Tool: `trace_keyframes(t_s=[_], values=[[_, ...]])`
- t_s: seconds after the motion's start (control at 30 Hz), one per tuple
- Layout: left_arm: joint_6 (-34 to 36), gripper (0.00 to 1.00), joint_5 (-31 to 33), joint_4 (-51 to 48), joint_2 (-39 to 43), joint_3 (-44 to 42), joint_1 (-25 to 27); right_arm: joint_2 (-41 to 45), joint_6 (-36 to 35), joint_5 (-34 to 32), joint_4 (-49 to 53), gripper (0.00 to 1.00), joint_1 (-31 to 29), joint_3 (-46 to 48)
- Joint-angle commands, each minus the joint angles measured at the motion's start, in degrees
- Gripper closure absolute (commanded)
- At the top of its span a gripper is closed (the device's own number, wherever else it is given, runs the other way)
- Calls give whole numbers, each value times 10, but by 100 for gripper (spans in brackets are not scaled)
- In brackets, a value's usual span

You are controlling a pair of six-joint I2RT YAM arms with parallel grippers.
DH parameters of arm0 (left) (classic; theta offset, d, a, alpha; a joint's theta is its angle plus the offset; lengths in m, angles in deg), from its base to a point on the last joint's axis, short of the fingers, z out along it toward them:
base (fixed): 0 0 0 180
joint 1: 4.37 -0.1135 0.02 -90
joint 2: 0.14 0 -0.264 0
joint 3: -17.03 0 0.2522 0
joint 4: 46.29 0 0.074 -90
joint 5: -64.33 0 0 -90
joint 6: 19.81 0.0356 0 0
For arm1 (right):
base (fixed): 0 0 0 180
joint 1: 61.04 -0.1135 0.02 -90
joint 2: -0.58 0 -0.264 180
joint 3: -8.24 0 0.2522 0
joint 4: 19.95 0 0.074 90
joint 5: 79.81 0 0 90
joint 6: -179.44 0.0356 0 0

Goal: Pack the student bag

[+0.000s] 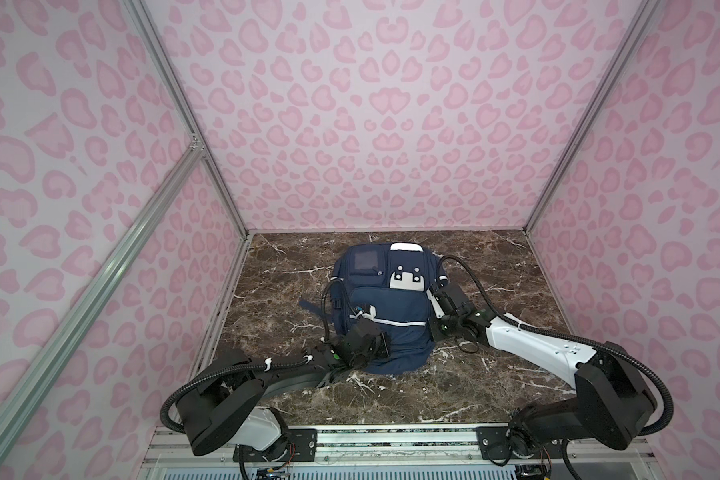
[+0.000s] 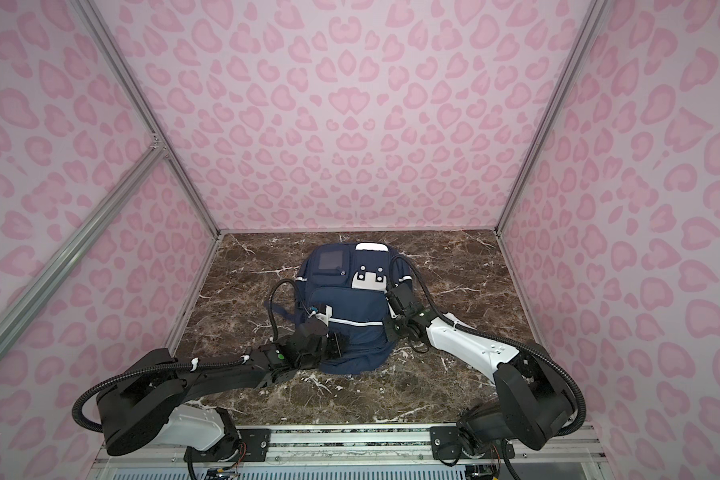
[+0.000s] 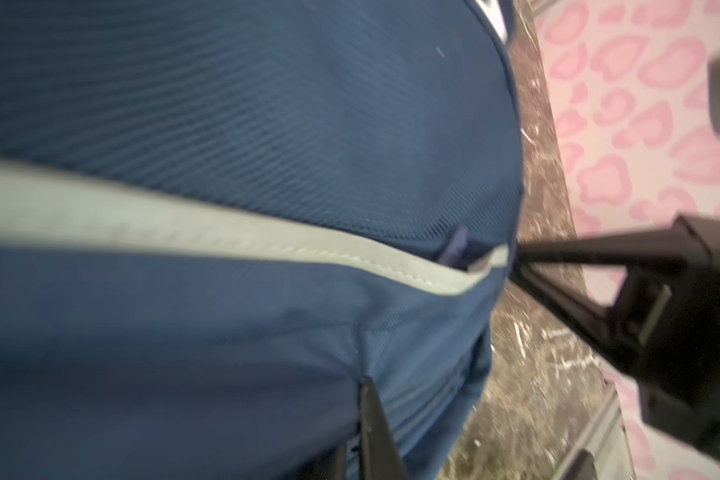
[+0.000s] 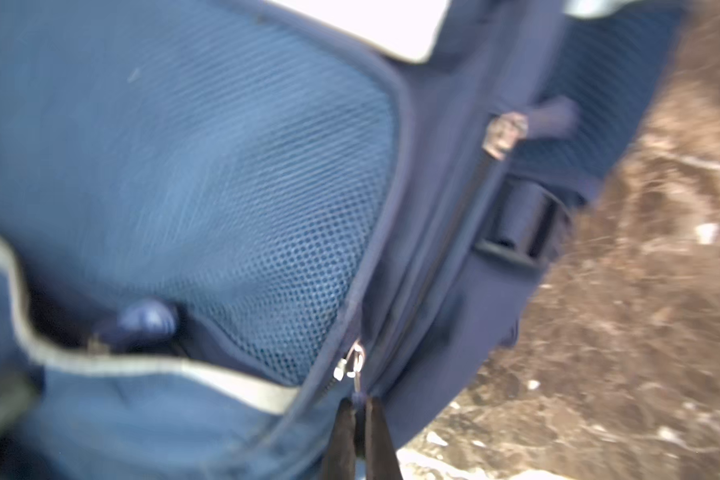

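Note:
The student bag point(image 1: 391, 299) point(image 2: 346, 299) lies flat on the marble table in both top views, navy blue with a white stripe across its front. My left gripper point(image 1: 385, 347) point(image 3: 362, 386) sits at the bag's near left part. It is shut, pinching a fold of the bag's fabric that bunches at the fingertip. My right gripper point(image 1: 431, 328) point(image 4: 358, 403) is at the bag's right edge, by the end of the stripe. It is shut on the cord of a zipper pull point(image 4: 352, 365). The mesh pocket point(image 4: 267, 208) above the stripe gapes slightly.
Pink patterned walls close the table point(image 1: 495, 291) on three sides, with aluminium posts point(image 1: 225, 199) at the corners. A dark strap point(image 1: 308, 305) pokes out from the bag's left side. Both arm bases stand on a rail point(image 1: 391, 436) along the front edge.

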Motion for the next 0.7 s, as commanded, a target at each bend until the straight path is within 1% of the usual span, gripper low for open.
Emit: trace_keyframes(t_s=[0.0, 0.07, 0.1, 0.13, 0.17, 0.2, 0.23, 0.27, 0.3, 0.33, 0.37, 0.4, 0.43, 0.47, 0.5, 0.53, 0.57, 0.6, 0.67], values=[[-2, 75, -16, -48, 4, 16, 11, 9, -5, -40, -35, 85, 2, 4], [7, 73, 21, -95, 19, 33, 11, 29, -1, -34, -34, 84, 1, 13], [16, 70, 36, -118, 29, 41, 11, 42, 0, -34, -31, 82, 1, 18], [24, 65, 43, -130, 42, 47, 11, 53, 2, -38, -25, 75, 2, 20], [32, 55, 45, -135, 53, 50, 11, 64, 4, -50, -15, 65, 2, 18], [41, 44, 48, -140, 72, 53, 11, 77, 6, -67, -5, 50, 3, 16], [51, 32, 63, -151, 90, 57, 11, 92, 7, -84, -1, 38, 6, 15], [68, 28, 80, -160, 107, 60, 11, 107, 14, -105, 0, 32, 9, 16], [99, 21, 109, -171, 130, 63, 11, 126, 22, -131, -4, 15, 13, 19], [136, 12, 148, -184, 152, 67, 11, 147, 23, -147, -18, 9, 22, 28], [172, 3, 202, -192, 173, 68, 11, 164, 20, -154, -40, 2, 35, 38], [203, 4, 291, -198, 192, 66, 10, 182, 19, -167, -74, 1, 53, 59], [246, 5, 358, -181, 207, 58, 2, 198, 16, -182, -125, 1, 76, 86], [296, 5, 388, -161, 217, 50, -14, 209, 11, -191, -161, 1, 97, 105], [337, 5, 407, -144, 227, 43, -41, 216, 1, -203, -207, 1, 121, 129], [364, 5, 413, -128, 234, 37, -74, 220, -15, -211, -256, 1, 145, 153], [392, 5, 404, -103, 240, 24, -106, 222, -38, -216, -296, 2, 162, 173], [423, 5, 391, -63, 246, 5, -143, 224, -74, -218, -339, 4, 179, 197], [475, 5, 364, 24, 254, -43, -208, 227, -134, -230, -433, 5, 197, 244]])
